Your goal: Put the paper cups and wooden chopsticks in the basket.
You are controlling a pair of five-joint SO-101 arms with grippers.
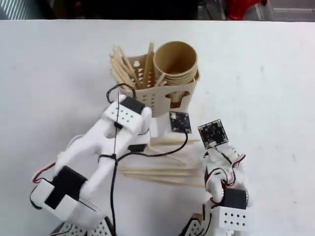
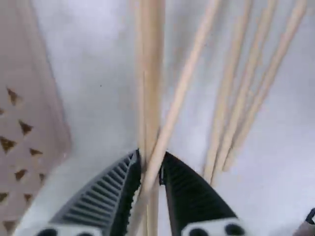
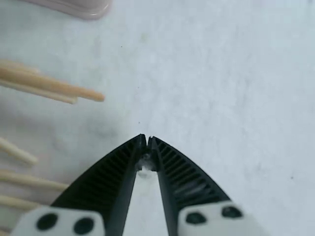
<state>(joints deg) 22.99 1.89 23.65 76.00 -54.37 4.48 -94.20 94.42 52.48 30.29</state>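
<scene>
Left wrist view: held left fingers (image 2: 110,196) nearly shut around one wooden chopstick (image 2: 178,98), low on the desk (image 1: 266,73) beside the basket (image 1: 162,101), likely for lifting it in. Held right fingers (image 3: 113,177) closed on nothing near the loose chopsticks (image 1: 162,173). Found paper cups (image 1: 175,61) already nested in the basket.

**A robotics test bench, not a kitchen**

This looks like a robotics lab or a maker's bench. A plain white worktop (image 1: 275,73) carries two small machines side by side, the left arm (image 1: 93,152) and the right arm (image 1: 224,187). Both have white plastic shells dotted with screw holes. Black and red wires (image 1: 114,167) run uncovered along the joints, and square circuit boards (image 1: 212,132) sit uncased at the wrists. The tableware reads as practice props: a perforated basket (image 1: 167,101) holds paper cups (image 1: 175,61), and loose wooden chopsticks (image 1: 162,172) lie straight on the bare surface. Beyond the far edge the room is dark, with a red object (image 1: 243,7) too cropped to name.
</scene>
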